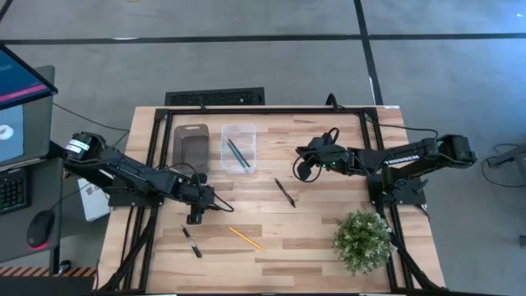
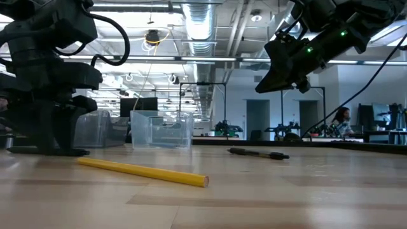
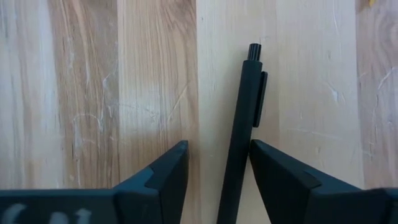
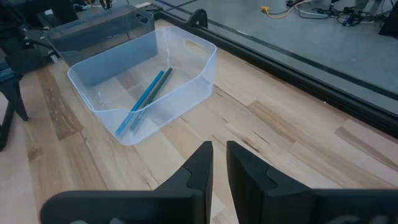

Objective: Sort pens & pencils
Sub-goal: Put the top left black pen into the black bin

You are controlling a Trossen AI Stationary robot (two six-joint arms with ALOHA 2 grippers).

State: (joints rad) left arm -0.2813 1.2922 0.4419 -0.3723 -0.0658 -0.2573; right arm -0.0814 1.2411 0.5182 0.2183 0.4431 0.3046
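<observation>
The left gripper [image 1: 196, 215] is down at the pale wooden table [image 1: 312, 247], near its left-front part. In the left wrist view its 2 dark fingers [image 3: 163, 177] stand apart on either side of a short black pen [image 3: 241, 134] lying flat on the wood; one finger touches the barrel, the other has a gap, so the pen is straddled, not squeezed.

The right gripper [image 1: 306, 168] hangs above the table right of centre, its fingers [image 4: 199, 163] nearly together with only a thin slit between them, holding nothing.

A clear plastic bin [image 1: 239, 147] at the back of the table holds 2 slim pencils [image 4: 144, 99], 1 blue and 1 darker, lying side by side. Just left of it sits a smoky grey bin [image 1: 191, 148].

A yellow pencil [image 1: 246, 238] lies on the wood toward the front. 1 black pen [image 1: 284, 192] lies mid-table, below the right gripper, and another black pen [image 1: 192, 242] lies in front of the left gripper. A small green potted plant [image 1: 362, 239] stands at the front right.
</observation>
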